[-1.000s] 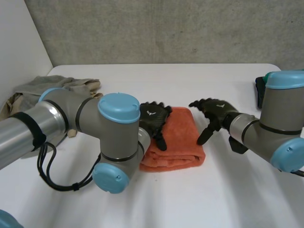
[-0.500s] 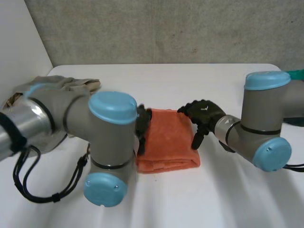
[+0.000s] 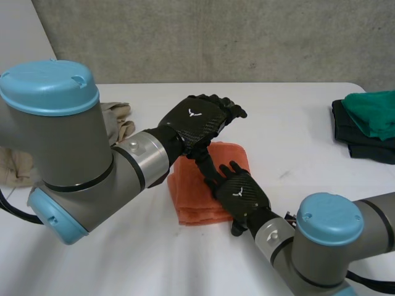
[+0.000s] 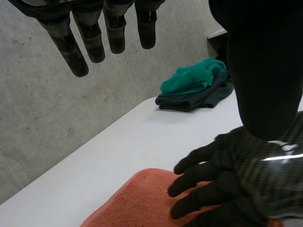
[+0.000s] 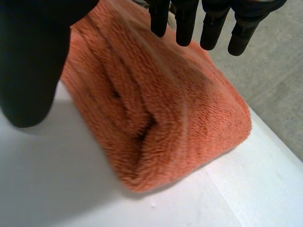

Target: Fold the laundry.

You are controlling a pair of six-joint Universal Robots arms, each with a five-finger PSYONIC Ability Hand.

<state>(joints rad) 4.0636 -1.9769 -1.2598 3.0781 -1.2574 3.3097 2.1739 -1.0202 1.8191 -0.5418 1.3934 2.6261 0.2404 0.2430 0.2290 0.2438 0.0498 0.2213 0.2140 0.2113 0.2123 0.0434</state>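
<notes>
- The left hand hangs in the air above the far end of the orange towel, clear of it. Its fingers are straight and released, grasping nothing.
- The right hand lies palm down on the towel's right side. Its fingers are straight and spread over the pile, and its thumb is off to the side. It is released, not gripping the cloth.
- How hard the right hand presses on the towel cannot be made out.
- The towel is folded into a thick block on the white counter, with its layered edges showing at the near end.
- The right hand covers the towel's right edge, and the left hand and forearm cover part of its far edge.
- To the towel's left lies a heap of beige cloths, largely hidden behind the left arm.
- Well to the towel's right, a green cloth lies on top of a dark folded cloth, both cut off at the head view's edge.
</notes>
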